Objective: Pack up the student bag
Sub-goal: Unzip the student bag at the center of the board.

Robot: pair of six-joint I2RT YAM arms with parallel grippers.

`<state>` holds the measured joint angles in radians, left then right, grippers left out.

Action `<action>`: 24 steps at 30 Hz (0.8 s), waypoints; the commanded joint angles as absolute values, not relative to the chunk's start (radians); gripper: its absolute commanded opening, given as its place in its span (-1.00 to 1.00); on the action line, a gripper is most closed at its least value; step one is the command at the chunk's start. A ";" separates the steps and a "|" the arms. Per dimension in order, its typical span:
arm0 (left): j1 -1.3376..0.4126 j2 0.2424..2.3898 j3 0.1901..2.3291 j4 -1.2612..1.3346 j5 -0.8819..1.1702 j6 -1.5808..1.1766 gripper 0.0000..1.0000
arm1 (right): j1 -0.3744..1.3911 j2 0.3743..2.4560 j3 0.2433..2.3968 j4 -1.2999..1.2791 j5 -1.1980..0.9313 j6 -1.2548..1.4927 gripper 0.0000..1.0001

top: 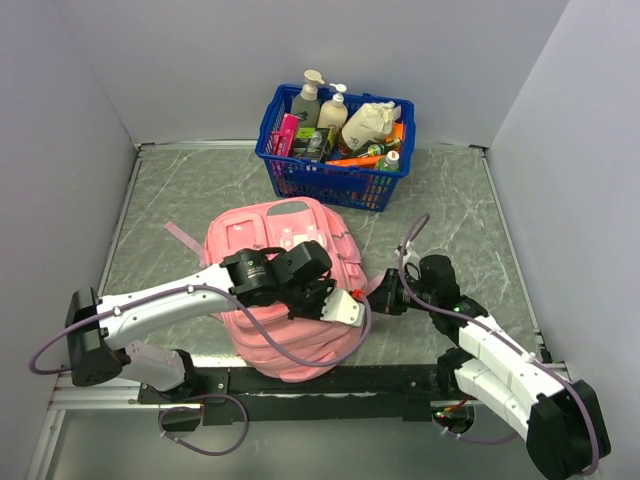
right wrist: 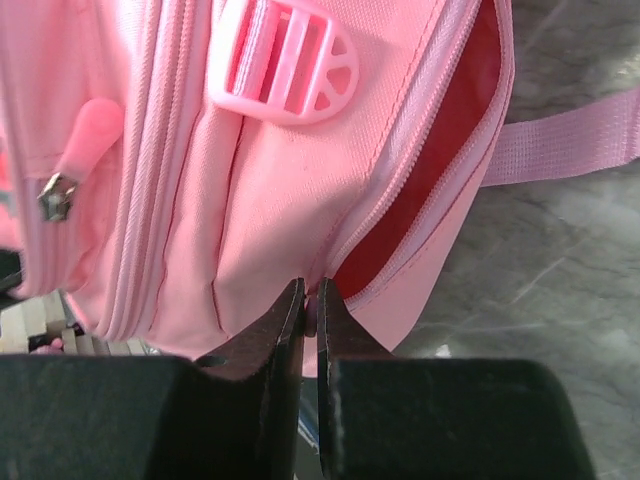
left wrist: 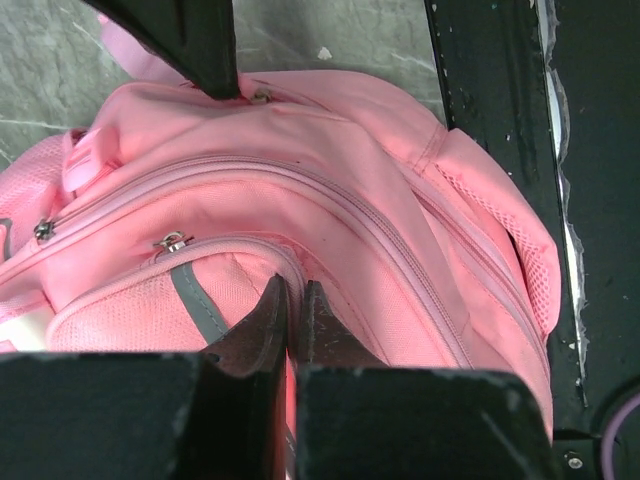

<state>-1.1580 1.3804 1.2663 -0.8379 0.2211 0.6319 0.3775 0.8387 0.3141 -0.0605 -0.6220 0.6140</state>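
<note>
The left gripper (left wrist: 295, 300) has its two black fingers pressed tight together. The tips sit on the seam of a front pocket of the student bag (top: 240, 240), next to a grey stripe (left wrist: 190, 300). I cannot tell if a bit of cloth is caught between them. A small metal zip pull (left wrist: 172, 241) lies just beside the tips. The right gripper (right wrist: 310, 300) is almost closed. It pinches a thin pink edge of the bag, right at the corner of a side pocket (right wrist: 440, 140). That pocket is unzipped and shows red inside. Above those fingers there is a round pink buckle (right wrist: 285, 75). Off to the side hangs another zip pull (right wrist: 55, 195) with a pink tab. A pink strap (right wrist: 570, 150) runs from the pocket out over the table. The bag is big and soft. It lies flat on the grey marble table (top: 180, 190), between the two arms. The left arm reaches over it, and the right arm comes in from the side. The near end of the bag reaches the black rail (top: 400, 380) where the arms are fixed. Behind the bag, by the back wall, stands a blue basket (top: 335, 180) full of bottles (top: 307, 95).
</note>
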 commanded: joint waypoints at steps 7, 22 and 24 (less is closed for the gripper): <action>-1.172 1.305 1.150 -0.874 0.218 0.684 -0.98 | 0.360 0.551 0.296 -0.164 -0.465 0.594 -1.00; -1.163 1.401 1.325 -0.907 0.379 0.684 -0.98 | 0.354 0.606 0.310 -0.195 -0.272 0.611 -1.00; -1.163 1.399 1.331 -0.926 0.417 0.690 -0.98 | 0.336 0.641 0.337 -0.193 -0.212 0.612 -1.00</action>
